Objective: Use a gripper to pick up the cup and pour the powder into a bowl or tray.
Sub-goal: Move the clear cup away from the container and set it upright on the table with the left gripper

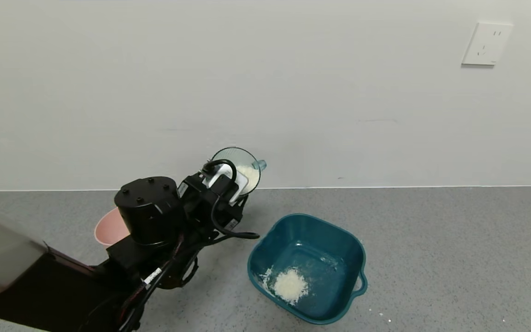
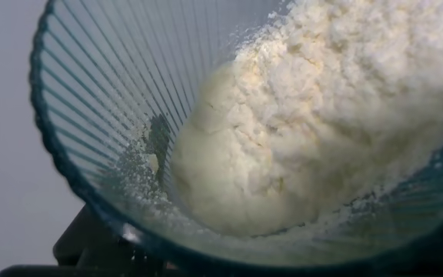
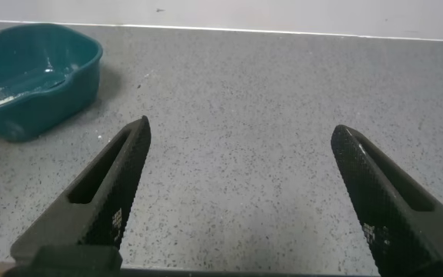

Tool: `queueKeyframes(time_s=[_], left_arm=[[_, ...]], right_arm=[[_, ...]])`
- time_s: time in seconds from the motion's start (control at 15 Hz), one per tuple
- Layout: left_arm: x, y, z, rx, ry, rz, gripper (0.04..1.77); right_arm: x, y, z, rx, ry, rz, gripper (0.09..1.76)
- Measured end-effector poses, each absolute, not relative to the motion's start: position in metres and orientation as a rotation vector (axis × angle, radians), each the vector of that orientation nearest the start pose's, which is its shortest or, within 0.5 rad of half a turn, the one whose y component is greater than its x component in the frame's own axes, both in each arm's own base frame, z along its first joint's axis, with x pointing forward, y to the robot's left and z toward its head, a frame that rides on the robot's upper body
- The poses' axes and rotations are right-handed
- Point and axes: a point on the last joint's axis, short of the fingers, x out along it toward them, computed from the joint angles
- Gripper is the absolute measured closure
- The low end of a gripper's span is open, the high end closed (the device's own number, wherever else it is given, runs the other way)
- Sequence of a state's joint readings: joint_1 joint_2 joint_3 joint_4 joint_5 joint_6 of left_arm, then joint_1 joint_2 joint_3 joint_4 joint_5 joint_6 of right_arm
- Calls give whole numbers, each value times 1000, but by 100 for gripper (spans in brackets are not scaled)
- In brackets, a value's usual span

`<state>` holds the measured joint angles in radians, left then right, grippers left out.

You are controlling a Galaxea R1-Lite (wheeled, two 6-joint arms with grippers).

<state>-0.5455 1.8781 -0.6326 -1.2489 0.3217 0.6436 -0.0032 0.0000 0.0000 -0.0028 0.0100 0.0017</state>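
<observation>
My left gripper (image 1: 234, 185) is shut on the clear ribbed cup (image 1: 237, 159) and holds it raised and tilted, behind and to the left of the dark teal basin (image 1: 355, 251). White powder (image 1: 250, 175) lies inside the cup. In the left wrist view the cup's wall (image 2: 106, 100) and its clumpy powder (image 2: 314, 115) fill the frame. A small heap of powder (image 1: 290, 285) lies in the basin's near left corner. My right gripper (image 3: 241, 127) is open and empty above the bare table, with the basin (image 3: 68, 73) off to one side.
A pink round bowl (image 1: 108, 229) stands behind the left arm. My left arm reaches in at the near left. A few spilled grains (image 1: 383, 316) lie on the grey table right of the basin. The white wall stands close behind.
</observation>
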Motion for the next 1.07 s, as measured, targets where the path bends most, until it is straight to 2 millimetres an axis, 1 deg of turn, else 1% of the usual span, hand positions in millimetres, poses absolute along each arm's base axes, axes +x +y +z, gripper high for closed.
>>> queueKeyframes(time_s=[0.27,0.4,0.53,0.67,0.8,1.07], left_arm=[[286,-137,140,507,-56,-311,54],[293,-123,131,432,6,-356,54],[300,-110,121,353,104,-402,54],[310,-96,117,304,148,-408,54],[316,-90,113,258,172,-392,54],[327,-91,100,244,207,-387,54]], right_arm=[[-23,0,76,2,-3,7,14],[-23,0,76,2,-3,7,14],[-23,0,76,2,-2,7,14],[-23,0,76,2,-3,7,14],[-23,0,76,2,-3,7,14],[-23,0,76,2,-3,7,14]])
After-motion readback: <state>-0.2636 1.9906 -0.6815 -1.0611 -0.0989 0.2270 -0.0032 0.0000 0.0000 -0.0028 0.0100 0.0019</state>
